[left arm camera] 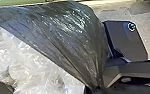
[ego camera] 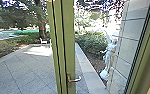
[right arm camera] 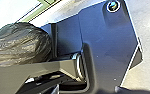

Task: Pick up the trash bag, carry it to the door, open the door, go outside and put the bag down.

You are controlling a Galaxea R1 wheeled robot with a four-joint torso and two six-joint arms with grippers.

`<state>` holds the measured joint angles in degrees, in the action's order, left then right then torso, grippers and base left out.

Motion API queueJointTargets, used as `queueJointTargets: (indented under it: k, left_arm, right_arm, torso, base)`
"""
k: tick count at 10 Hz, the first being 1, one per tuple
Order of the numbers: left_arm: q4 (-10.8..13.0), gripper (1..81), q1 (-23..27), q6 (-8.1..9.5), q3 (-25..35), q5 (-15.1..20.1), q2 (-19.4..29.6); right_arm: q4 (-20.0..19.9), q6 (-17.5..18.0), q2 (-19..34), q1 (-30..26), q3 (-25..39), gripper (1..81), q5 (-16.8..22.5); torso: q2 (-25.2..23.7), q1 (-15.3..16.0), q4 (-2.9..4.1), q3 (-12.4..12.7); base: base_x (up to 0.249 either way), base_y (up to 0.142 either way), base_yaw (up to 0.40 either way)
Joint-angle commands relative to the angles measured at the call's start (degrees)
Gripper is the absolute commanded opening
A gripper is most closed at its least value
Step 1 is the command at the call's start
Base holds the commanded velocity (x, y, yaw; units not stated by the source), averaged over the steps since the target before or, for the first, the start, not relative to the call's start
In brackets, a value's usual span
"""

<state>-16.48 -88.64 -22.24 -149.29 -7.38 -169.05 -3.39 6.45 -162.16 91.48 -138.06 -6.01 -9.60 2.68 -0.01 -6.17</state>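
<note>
The trash bag is thin, dark and shiny in the left wrist view, drawn together into folds at my left gripper, which is shut on it. Crumpled whitish plastic bulges beside the dark film. Its rounded dark side, the trash bag, shows beyond the robot's jointed bar in the right wrist view. How my right gripper stands cannot be made out. Ahead in the head view is the door's green upright with a metal lever handle; whether the door is ajar I cannot tell.
Past the green frames lies a paved yard with a low kerb, a pale seat, a tree and bushes. A tiled wall and another green frame stand at the right, near a blurred whitish shape.
</note>
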Motion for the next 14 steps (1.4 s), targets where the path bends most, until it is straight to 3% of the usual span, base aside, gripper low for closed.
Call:
queueJointTargets:
  k: [1, 14]
  left_arm:
    - [0.22, 1.0, 2.54, 0.09, 0.22, 3.24, 0.81]
    - [0.84, 1.0, 2.54, 0.00, 0.13, 3.77, 0.02]
  right_arm:
    - [-0.04, 0.06, 1.55, -2.74, -0.53, 81.1, 3.02]
    - [0.48, -0.03, -1.43, -2.74, -3.70, 81.1, 3.02]
  torso:
    - [0.00, 0.00, 0.00, 0.00]
    - [0.00, 0.00, 0.00, 0.00]
  base:
    - [0.000, 0.000, 0.191]
    - [0.000, 0.000, 0.232]
